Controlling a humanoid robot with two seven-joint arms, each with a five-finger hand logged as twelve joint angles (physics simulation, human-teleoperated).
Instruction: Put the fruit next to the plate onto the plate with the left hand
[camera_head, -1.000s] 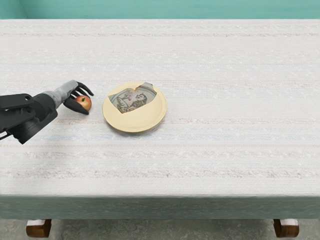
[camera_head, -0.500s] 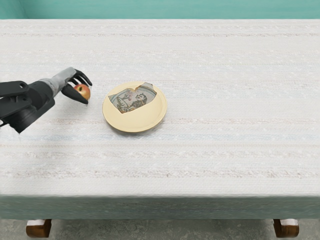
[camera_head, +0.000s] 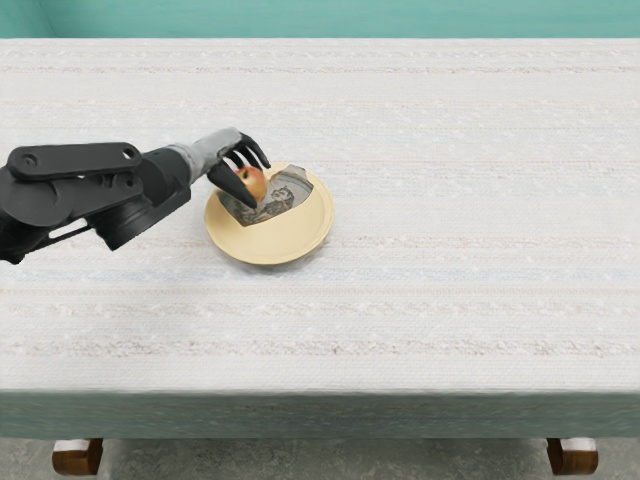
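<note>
Gripping the apple (camera_head: 252, 183), left hand (camera_head: 231, 163) hangs over the plate (camera_head: 288, 246), upper-left part, dark fingers curled round the fruit from above w/ thumb below it. Apple is red-yellow and sits inside the rim line, over the edge of the plate's patterned centre; can't tell if it touches the plate or is held just clear. Arm (camera_head: 90, 193) comes in from the left, low over the bench (camera_head: 450, 300). Plate is cream, left of bench centre.
</note>
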